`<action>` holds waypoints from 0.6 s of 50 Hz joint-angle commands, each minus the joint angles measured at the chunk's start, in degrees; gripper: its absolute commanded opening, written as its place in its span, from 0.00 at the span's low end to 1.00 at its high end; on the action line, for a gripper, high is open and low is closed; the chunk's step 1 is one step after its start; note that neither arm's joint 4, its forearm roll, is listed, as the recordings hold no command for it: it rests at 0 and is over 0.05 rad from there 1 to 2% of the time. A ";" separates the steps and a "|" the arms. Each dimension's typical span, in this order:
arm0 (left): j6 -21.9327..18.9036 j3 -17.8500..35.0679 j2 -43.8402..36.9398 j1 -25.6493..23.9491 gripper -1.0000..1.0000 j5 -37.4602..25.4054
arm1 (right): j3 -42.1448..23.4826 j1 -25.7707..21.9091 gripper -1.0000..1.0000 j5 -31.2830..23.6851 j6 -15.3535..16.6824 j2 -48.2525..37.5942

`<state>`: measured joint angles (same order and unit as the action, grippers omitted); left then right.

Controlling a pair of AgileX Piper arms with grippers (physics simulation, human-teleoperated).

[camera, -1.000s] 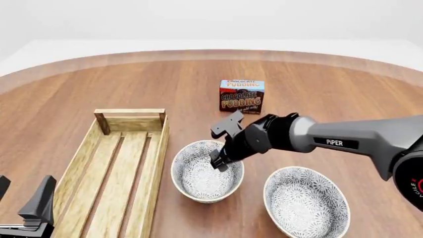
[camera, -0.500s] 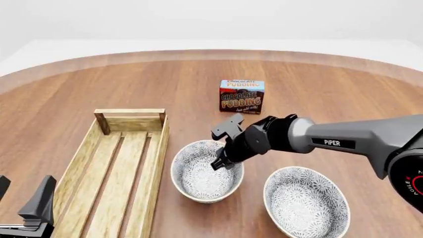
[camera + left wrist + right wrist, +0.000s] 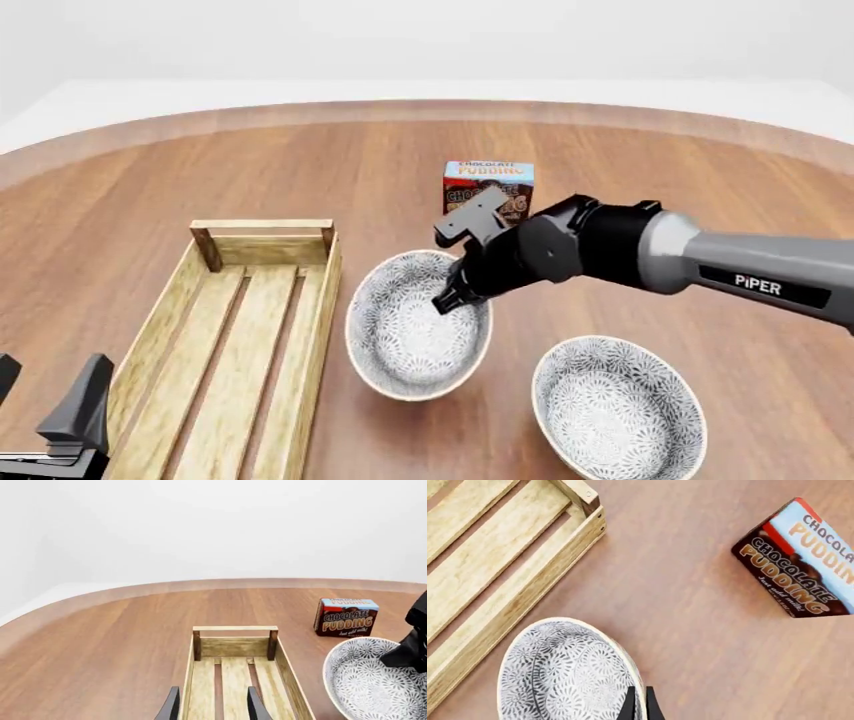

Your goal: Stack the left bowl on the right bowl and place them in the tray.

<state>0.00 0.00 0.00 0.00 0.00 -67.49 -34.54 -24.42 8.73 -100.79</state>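
Since left bowl [image 3: 416, 338] must go onto right bowl [image 3: 618, 412], we pinch its far rim with right gripper [image 3: 455, 297], bowl tipped, lifting; left gripper [image 3: 211, 707] spread, idle over tray [image 3: 160, 330].

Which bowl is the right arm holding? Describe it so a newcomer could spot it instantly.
Start at the long wooden tray on the table's left. The left bowl sits just beside the tray's right side, with the right tool pinching its far rim. Unlike the matching right bowl, it is tilted and held.
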 commanded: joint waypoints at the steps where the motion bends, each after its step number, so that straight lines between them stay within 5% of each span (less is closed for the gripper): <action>1: 0.00 0.00 0.00 0.00 1.00 0.00 | -1.88 0.17 0.00 -3.07 -0.42 7.67; 17: 0.00 0.00 0.00 0.00 1.00 0.00 | -5.17 4.53 0.00 -10.24 0.78 16.98; 30: 0.00 0.00 0.00 0.00 1.00 0.00 | 0.39 10.24 0.00 -13.13 -3.13 28.97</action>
<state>0.00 0.00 0.00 0.00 0.00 -69.82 -28.02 -34.95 7.67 -79.97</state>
